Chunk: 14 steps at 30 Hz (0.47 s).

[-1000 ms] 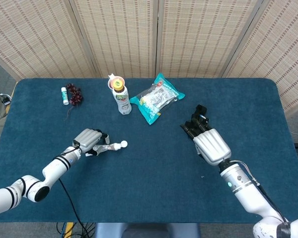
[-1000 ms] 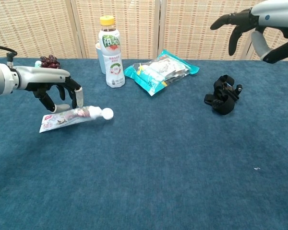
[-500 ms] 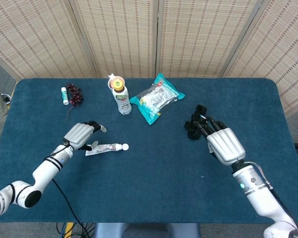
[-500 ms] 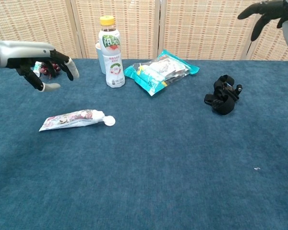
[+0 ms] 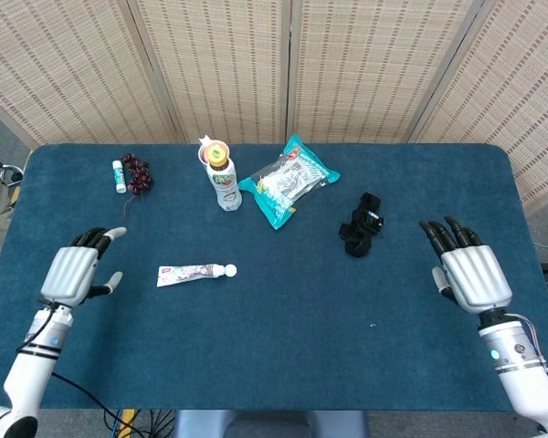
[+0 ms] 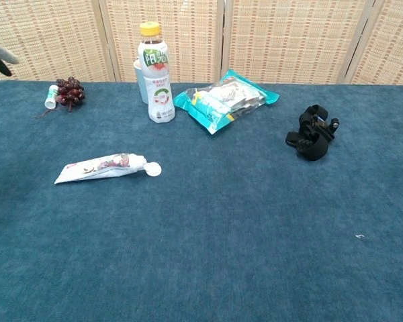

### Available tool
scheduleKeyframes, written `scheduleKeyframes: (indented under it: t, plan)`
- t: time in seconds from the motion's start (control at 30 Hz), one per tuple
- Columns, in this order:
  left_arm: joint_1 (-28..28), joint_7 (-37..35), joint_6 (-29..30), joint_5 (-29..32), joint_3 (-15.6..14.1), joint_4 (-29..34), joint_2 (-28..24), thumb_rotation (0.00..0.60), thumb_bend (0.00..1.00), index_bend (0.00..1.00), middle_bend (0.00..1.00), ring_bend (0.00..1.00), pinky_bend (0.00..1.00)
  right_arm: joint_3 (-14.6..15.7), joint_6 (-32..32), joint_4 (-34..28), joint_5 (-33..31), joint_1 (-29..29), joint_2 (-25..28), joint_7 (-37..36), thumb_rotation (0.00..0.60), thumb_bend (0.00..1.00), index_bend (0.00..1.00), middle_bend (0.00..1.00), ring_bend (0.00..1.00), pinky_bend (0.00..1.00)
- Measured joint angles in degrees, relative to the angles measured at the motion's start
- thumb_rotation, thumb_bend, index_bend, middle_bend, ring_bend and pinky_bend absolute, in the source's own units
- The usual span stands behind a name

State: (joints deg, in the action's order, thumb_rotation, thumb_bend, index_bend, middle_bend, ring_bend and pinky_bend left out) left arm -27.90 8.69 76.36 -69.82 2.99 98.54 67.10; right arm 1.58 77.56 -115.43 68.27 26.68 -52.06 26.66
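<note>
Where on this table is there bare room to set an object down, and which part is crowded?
Free: the wide near strip of the table between the left robot hand and right robot hand, below the toothpaste tube; also the far right corner beyond the black clip. Crowded: the far edge, where grapes, bottle and snack bag lie.

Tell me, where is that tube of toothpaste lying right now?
In the head view the toothpaste tube lies flat on the blue table, left of centre, in front of the drink bottle and right of the left hand.
</note>
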Motion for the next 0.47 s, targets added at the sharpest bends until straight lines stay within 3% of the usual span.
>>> scheduleKeyframes:
  t: [0.17,0.47]
  plan:
    - [6.36,1.45,7.21,-3.41,-2.65,0.45,0.29,0.600,0.28,0.17,0.22,0.14,0.19,0.67,3.72,1.43,0.74,-4.42,-0.65,-0.84,0.600,0.16,0.00,0.13,0.01,0.19]
    - [15.91,1.79,18.51,-11.16,-5.97,0.55,1.49,0.600,0.28,0.18,0.22,0.14,0.19,2.26,11.72,3.48,4.62,-13.06,-2.63,-3.13,0.600,0.14,0.00,0.13,0.01,0.19]
